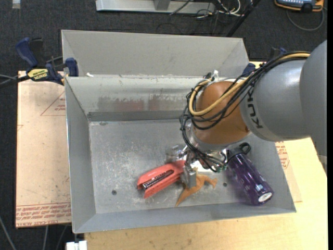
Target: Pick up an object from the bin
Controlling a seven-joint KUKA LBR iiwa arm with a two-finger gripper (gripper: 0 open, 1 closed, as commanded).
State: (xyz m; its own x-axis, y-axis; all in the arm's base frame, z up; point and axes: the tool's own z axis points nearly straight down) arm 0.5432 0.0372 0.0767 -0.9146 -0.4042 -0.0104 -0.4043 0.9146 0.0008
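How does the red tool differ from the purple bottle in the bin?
Colour: the red tool is red with a dark strip; the purple bottle is dark purple. Shape: the tool is flat and wedge-like; the bottle is round. Place: the tool lies mid-floor, its end at the gripper; the bottle lies by the right wall. Both lie on their sides on the bin floor.

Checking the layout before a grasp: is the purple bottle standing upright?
No, the purple bottle lies on its side on the bin floor.
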